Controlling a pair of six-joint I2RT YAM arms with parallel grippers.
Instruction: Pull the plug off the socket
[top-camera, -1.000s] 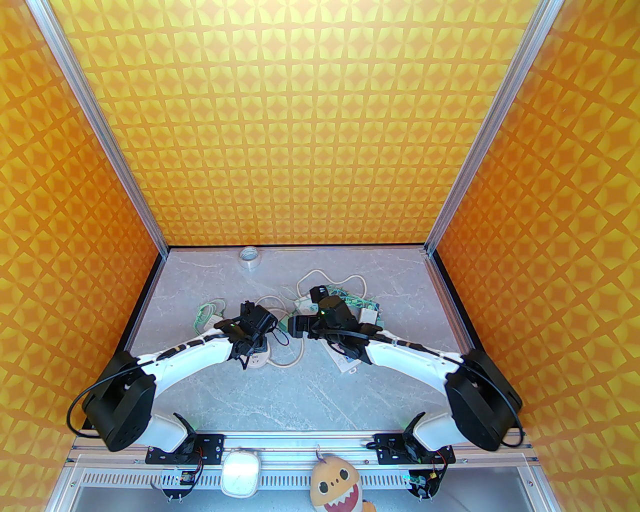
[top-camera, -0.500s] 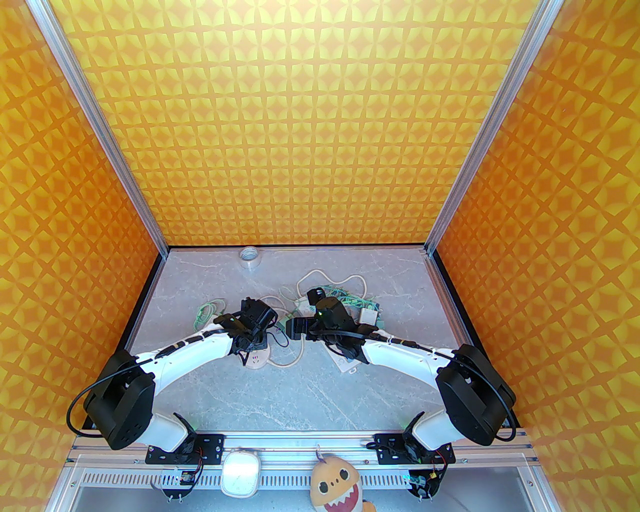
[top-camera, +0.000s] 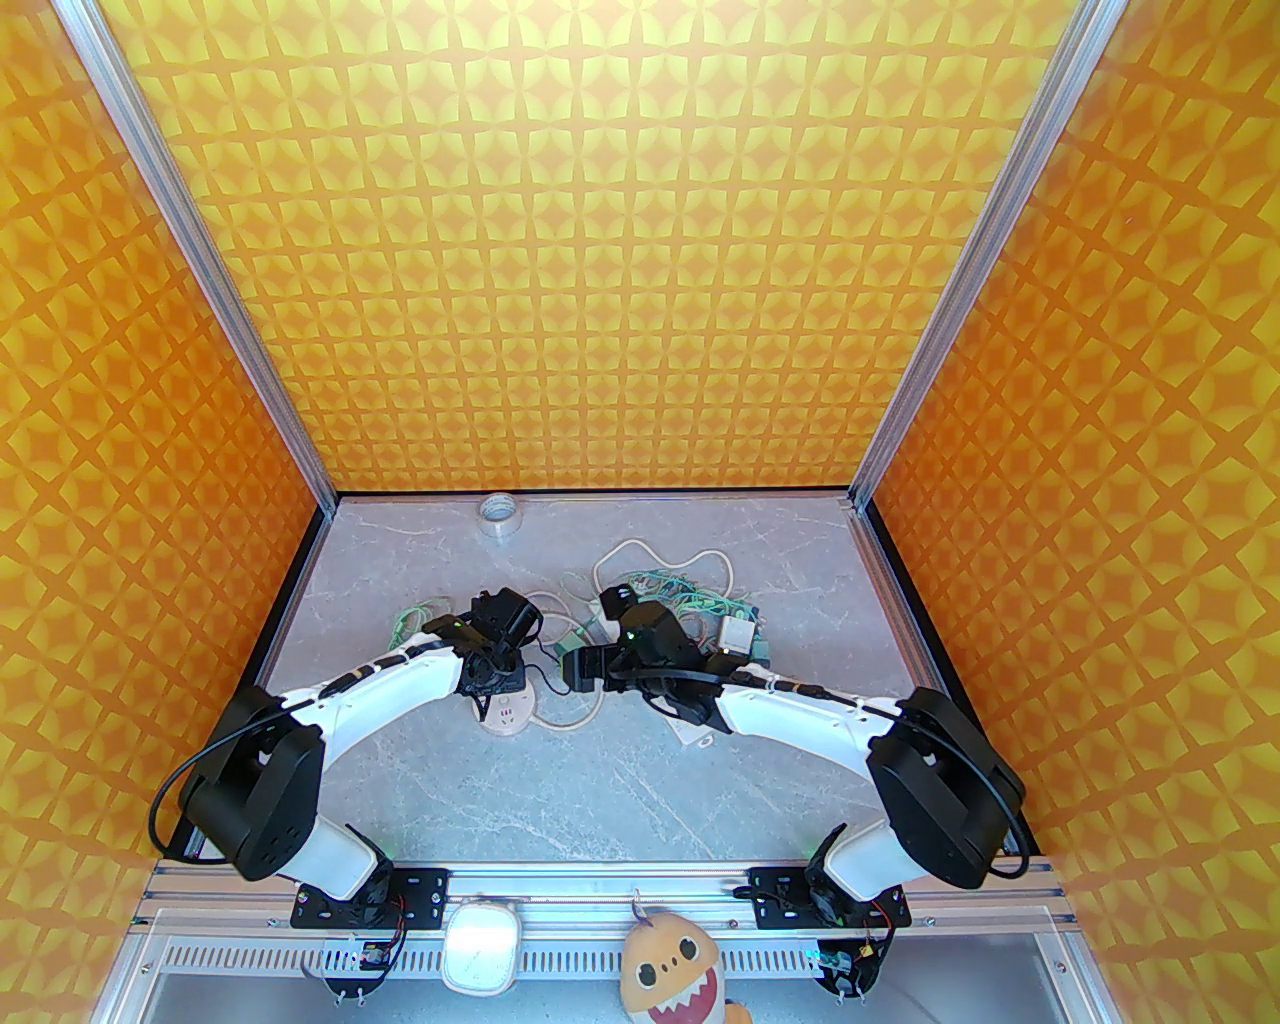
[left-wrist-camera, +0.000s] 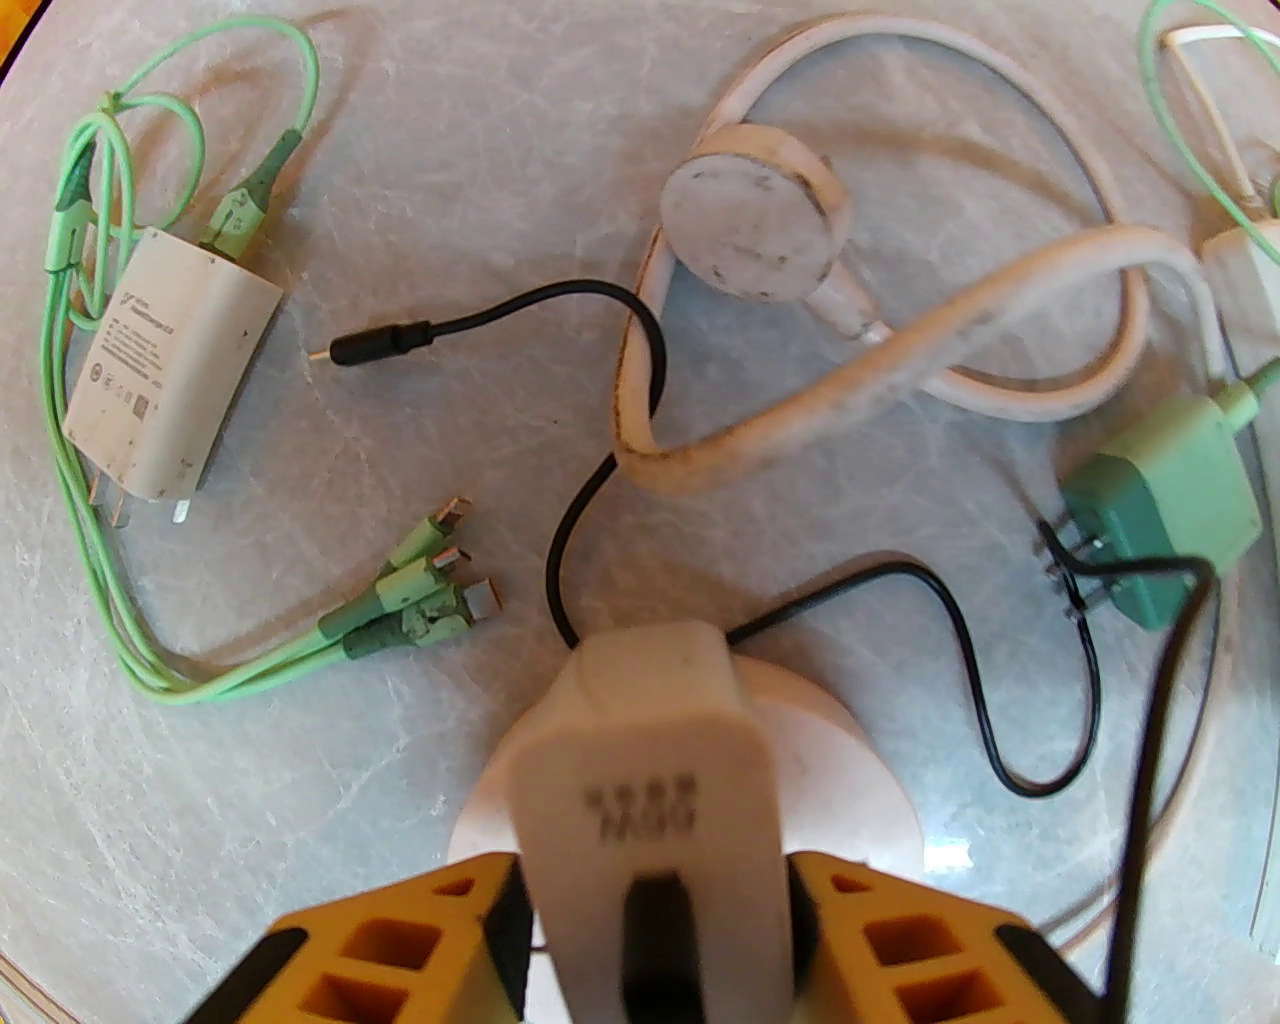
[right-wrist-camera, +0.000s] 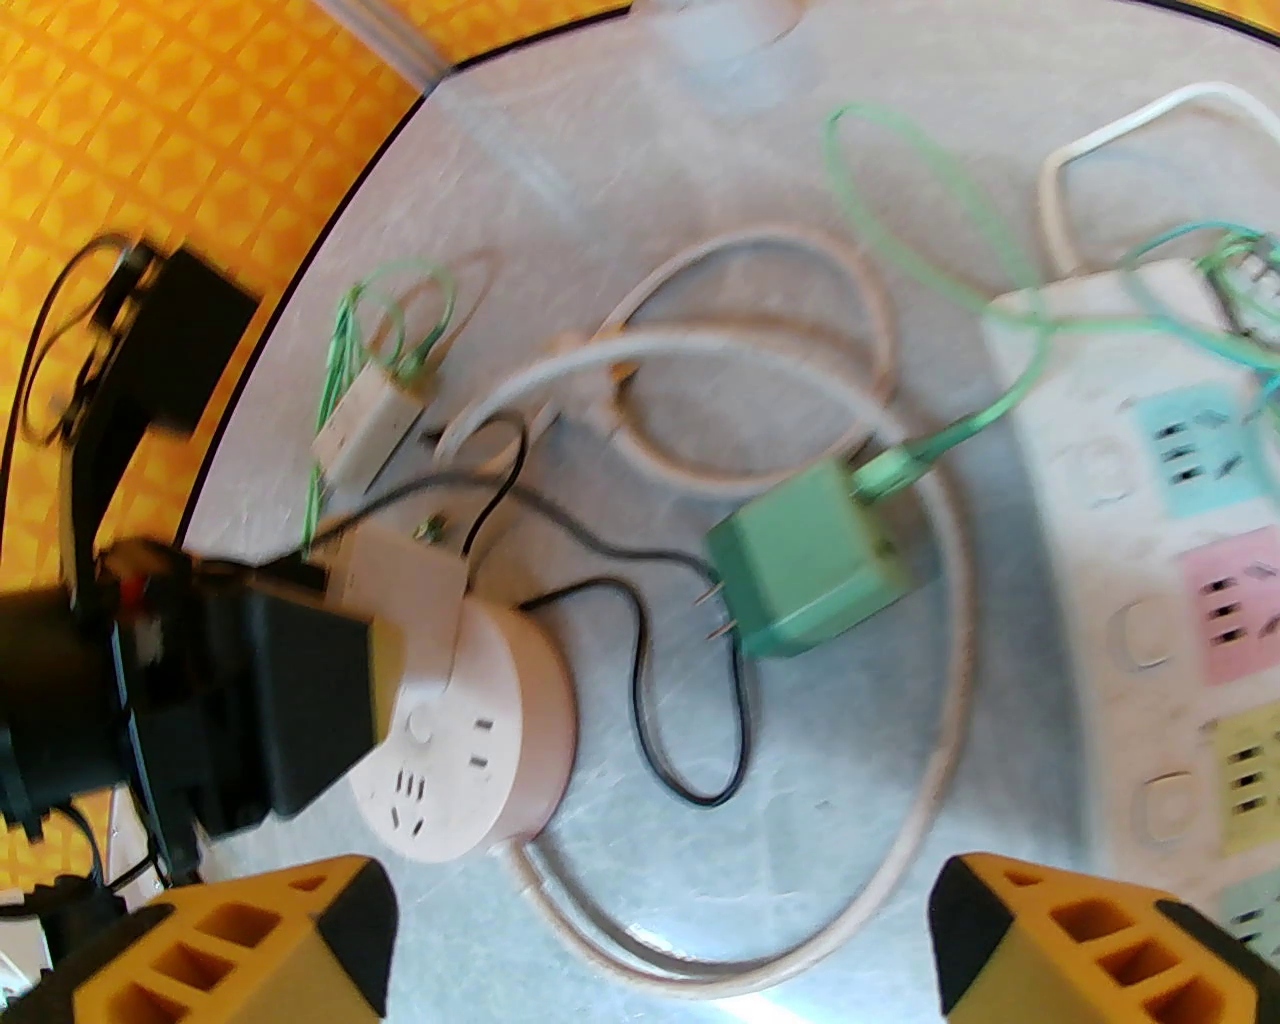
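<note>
Nearest the arm bases, bare table (top-camera: 600, 790) lies in front of the round white socket (left-wrist-camera: 865, 770). The left gripper (left-wrist-camera: 655, 885) is clamped on the white plug (left-wrist-camera: 640, 760), which stands on the socket's top face — whether its prongs are fully seated cannot be told. A thin black cable (left-wrist-camera: 555, 560) leaves the plug and loops right of the socket. The right gripper (right-wrist-camera: 660, 900) hangs to the socket's right, jaws wide and empty. Just right of the socket lies a green adapter (right-wrist-camera: 810, 570), with a white power strip (right-wrist-camera: 1150, 560) beyond it. Left of the socket and farther back is a white charger (left-wrist-camera: 165, 365) — behind everything, a tape roll (top-camera: 499, 511).
</note>
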